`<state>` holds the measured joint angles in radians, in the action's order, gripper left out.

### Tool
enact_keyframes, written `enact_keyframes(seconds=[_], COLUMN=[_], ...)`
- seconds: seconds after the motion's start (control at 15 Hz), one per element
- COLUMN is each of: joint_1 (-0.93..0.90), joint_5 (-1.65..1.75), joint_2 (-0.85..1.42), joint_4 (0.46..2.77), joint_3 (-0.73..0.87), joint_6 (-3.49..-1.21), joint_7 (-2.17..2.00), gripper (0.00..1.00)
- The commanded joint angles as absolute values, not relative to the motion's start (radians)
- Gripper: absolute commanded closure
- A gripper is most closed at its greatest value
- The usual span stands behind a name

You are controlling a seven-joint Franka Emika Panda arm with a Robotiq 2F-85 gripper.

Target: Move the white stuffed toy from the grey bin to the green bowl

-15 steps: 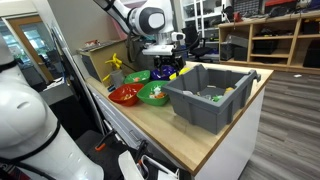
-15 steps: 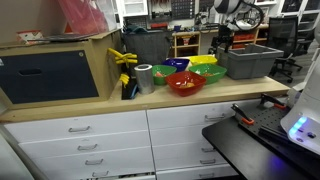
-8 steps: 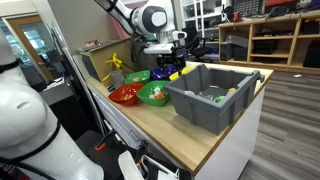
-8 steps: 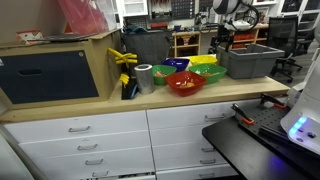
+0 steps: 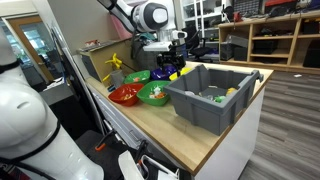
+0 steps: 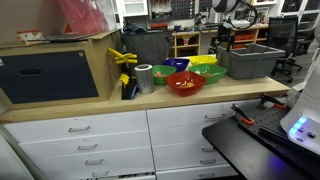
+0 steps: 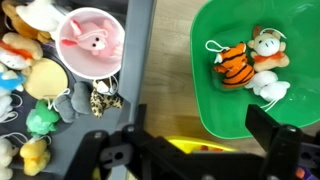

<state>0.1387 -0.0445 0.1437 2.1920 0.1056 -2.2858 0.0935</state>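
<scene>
In the wrist view the white stuffed toy (image 7: 272, 90) lies in the green bowl (image 7: 215, 100), beside an orange tiger toy (image 7: 235, 58). The grey bin (image 7: 136, 50) is at the left and holds several other soft toys. My gripper (image 7: 195, 150) is open and empty, above the strip of table between the bin and the bowl. In both exterior views the gripper (image 5: 165, 62) (image 6: 222, 42) hangs above the bowls next to the bin (image 5: 200, 108) (image 6: 250, 65). The green bowl also shows there (image 5: 155, 94) (image 6: 207, 72).
A white bowl with a pink toy (image 7: 90, 42) sits inside the bin. A yellow bowl (image 7: 190, 148) lies under the gripper. A red bowl (image 5: 124, 95), a blue bowl (image 6: 180, 64) and another green bowl (image 5: 137, 76) cluster nearby. A tape roll (image 6: 145, 77) stands beyond them.
The gripper has turned slightly. The toys, bowls and bin have not moved.
</scene>
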Motion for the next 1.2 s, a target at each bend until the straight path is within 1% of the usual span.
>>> enact_keyframes(seconds=[0.0,0.4,0.8,1.13], joint_1=[0.127,0.107,0.076,0.049], joint_5=[-0.072,-0.122,-0.026,0.08], joint_2=[0.135,0.151,0.164,0.166], joint_4=[2.124,1.976,1.873,1.747], joint_3=[0.095,0.07,0.074,0.071], joint_6=[-2.258,-2.246,-2.22,-1.979], joint_7=[0.085,0.073,-0.048,-0.225], gripper=[0.0,0.0,0.0,0.0])
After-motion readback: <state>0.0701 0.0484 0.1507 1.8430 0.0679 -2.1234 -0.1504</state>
